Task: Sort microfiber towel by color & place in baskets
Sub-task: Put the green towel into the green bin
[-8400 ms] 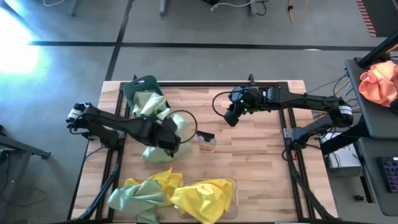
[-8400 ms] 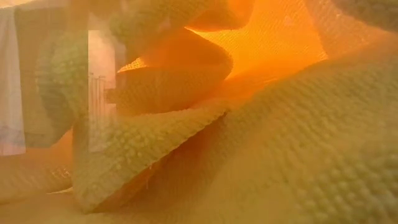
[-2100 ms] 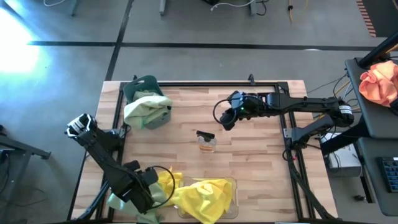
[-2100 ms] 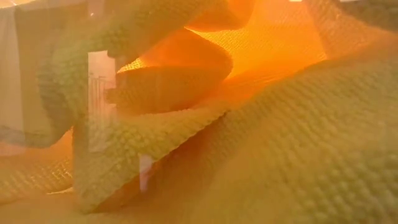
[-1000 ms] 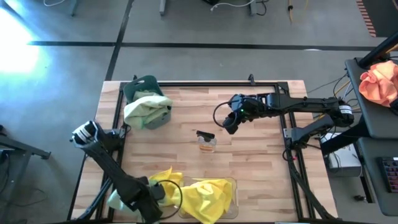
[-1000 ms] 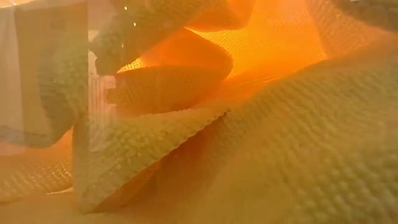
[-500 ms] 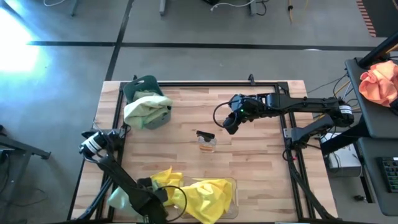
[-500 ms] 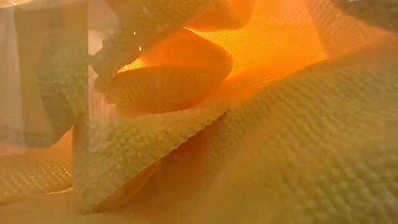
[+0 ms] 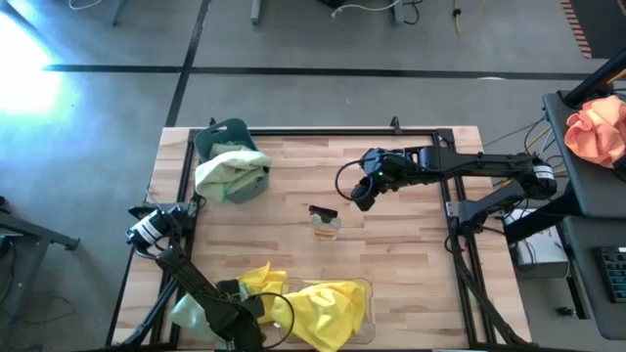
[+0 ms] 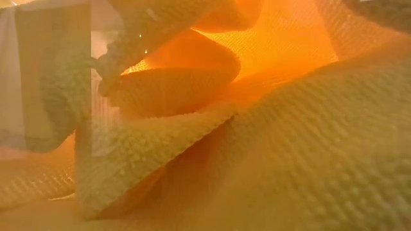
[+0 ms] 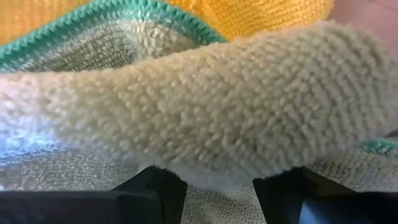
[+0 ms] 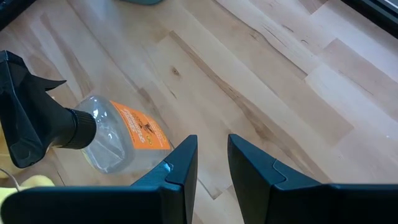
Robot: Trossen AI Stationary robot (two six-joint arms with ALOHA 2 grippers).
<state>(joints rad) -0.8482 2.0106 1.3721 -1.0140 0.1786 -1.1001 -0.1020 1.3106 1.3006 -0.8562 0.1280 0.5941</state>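
A sage green towel [image 9: 186, 311] and a yellow towel [image 9: 259, 282] lie heaped at the table's near left. Another yellow towel [image 9: 323, 308] fills the clear basket [image 9: 364, 286]. The teal basket [image 9: 227, 132] at the far left holds a green towel [image 9: 230, 171]. My left gripper [image 9: 252, 309] is down on the heap, open, with a thick fold of green towel [image 11: 205, 118] between its fingers. My right gripper [image 9: 360, 196] hangs open over bare wood at the far right, holding nothing. Towels [image 10: 289, 141] fill the low view. My left gripper comes slanting down from the table's left onto the heap. A rounded fold of the green towel [image 11: 211, 168] bulges between its two fingers [image 11: 158, 190] and lies against their tips. The towel rests on the heap. Whether the fingers pinch it, I cannot tell.
A small clear bottle with a black spray head [image 9: 324, 221] lies mid-table, to the left of my right gripper [image 12: 208, 168] in its wrist view [image 12: 118, 137]. An orange-pink cloth [image 9: 597, 132] sits on a stand off the table's right side. Bare wood spreads between the baskets.
My left arm has swung from beside the teal basket to the heap at the near left, and its gripper has come down onto the green towel. The towels have kept their places.
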